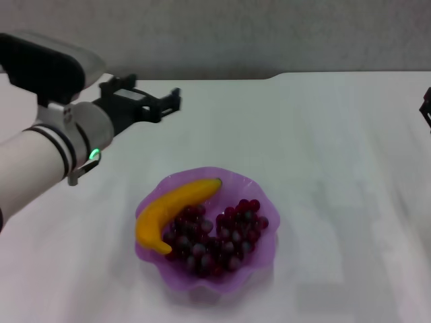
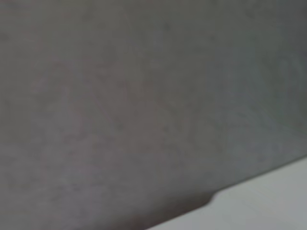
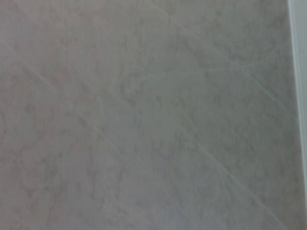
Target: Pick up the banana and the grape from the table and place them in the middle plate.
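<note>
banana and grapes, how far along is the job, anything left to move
Both placements look done: the banana lies inside the middle plate, along its left side, and the grape bunch fills the rest of it. Nothing is in hand: the left gripper is raised over the table behind the plate, carrying nothing. Only a sliver of the right gripper shows at the edge. No fruit is left on the table.

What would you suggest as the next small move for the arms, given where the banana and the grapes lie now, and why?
Probably just a retreat of the left arm to rest. The banana and the grape bunch both lie inside the middle plate, side by side. The left pincer is raised over the table, far-left of the plate, holding nothing. The right pincer barely shows at the right edge.
</note>
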`<action>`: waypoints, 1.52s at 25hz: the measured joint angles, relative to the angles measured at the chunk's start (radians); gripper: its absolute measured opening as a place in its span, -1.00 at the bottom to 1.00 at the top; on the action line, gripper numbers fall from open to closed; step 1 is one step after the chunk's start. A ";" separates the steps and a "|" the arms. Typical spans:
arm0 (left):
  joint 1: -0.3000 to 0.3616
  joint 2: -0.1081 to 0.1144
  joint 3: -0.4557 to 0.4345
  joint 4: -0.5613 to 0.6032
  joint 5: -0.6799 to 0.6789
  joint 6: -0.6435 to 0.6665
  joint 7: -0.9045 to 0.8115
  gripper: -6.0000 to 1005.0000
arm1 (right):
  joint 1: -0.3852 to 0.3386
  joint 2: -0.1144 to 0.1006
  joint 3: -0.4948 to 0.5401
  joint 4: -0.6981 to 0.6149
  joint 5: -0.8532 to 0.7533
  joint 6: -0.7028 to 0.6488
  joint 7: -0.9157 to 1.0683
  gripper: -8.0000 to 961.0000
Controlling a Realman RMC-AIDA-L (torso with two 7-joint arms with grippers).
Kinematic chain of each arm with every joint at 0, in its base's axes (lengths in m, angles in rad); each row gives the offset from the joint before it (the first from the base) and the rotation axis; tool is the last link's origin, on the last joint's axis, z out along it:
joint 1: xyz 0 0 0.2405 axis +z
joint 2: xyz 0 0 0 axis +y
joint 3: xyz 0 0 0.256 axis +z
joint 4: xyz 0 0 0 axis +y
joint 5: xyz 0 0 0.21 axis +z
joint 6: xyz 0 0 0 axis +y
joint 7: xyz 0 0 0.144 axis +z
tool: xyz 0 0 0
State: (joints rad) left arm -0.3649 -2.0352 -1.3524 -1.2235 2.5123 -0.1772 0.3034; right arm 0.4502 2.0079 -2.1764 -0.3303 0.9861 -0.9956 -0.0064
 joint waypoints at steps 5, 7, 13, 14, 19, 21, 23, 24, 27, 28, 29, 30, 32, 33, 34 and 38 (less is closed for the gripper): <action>-0.048 -0.001 -0.006 0.203 -0.073 0.233 -0.003 0.78 | 0.002 0.000 0.000 -0.005 0.000 0.000 0.000 0.71; -0.067 -0.001 0.000 0.281 -0.092 0.330 -0.004 0.78 | 0.003 0.000 0.000 -0.005 0.000 0.000 0.000 0.71; -0.123 -0.003 0.027 0.501 -0.097 0.594 -0.083 0.78 | 0.012 0.001 0.000 -0.001 0.000 0.000 0.000 0.71; -0.127 -0.003 0.030 0.518 -0.097 0.616 -0.094 0.78 | 0.012 0.001 0.000 0.000 0.001 0.000 0.000 0.71; -0.176 -0.003 0.073 0.686 -0.090 0.805 -0.205 0.78 | 0.013 0.002 0.002 0.000 0.000 0.000 0.000 0.71; -0.206 -0.003 0.078 0.748 -0.092 0.828 -0.231 0.78 | 0.016 0.002 0.003 0.000 0.000 0.000 0.000 0.71; -0.223 -0.002 0.072 0.780 -0.094 0.828 -0.247 0.78 | 0.021 0.002 0.003 0.000 0.000 0.000 0.000 0.71; -0.227 -0.002 0.071 0.788 -0.095 0.829 -0.253 0.78 | 0.025 0.002 0.004 0.000 0.001 0.000 0.000 0.71; -0.254 0.003 0.063 0.832 -0.096 0.830 -0.283 0.78 | 0.039 0.000 0.009 0.007 0.007 0.000 0.000 0.71; -0.263 0.003 0.056 0.850 -0.096 0.830 -0.293 0.78 | 0.048 0.000 0.010 0.014 0.009 0.000 0.001 0.71; -0.273 0.004 0.046 0.872 -0.096 0.830 -0.305 0.78 | 0.061 0.001 0.010 0.026 0.011 0.000 0.001 0.71; -0.281 0.004 0.037 0.891 -0.096 0.830 -0.314 0.78 | 0.073 0.003 0.010 0.040 0.012 0.001 0.001 0.71; -0.297 0.003 0.022 0.928 -0.096 0.831 -0.324 0.78 | 0.085 0.005 0.010 0.053 0.012 0.004 0.002 0.71; -0.302 0.002 0.018 0.939 -0.096 0.831 -0.325 0.78 | 0.085 0.005 0.010 0.051 0.012 0.005 0.005 0.71; -0.305 0.002 0.016 0.944 -0.096 0.833 -0.325 0.78 | 0.087 0.004 0.011 0.049 0.013 0.005 0.010 0.71; -0.313 0.003 -0.022 0.960 -0.104 0.849 -0.327 0.78 | 0.098 0.003 0.013 0.046 0.017 0.011 0.021 0.71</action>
State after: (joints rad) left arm -0.6777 -2.0318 -1.3747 -0.2638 2.4085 0.6720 -0.0241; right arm 0.5484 2.0110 -2.1632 -0.2843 1.0036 -0.9842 0.0148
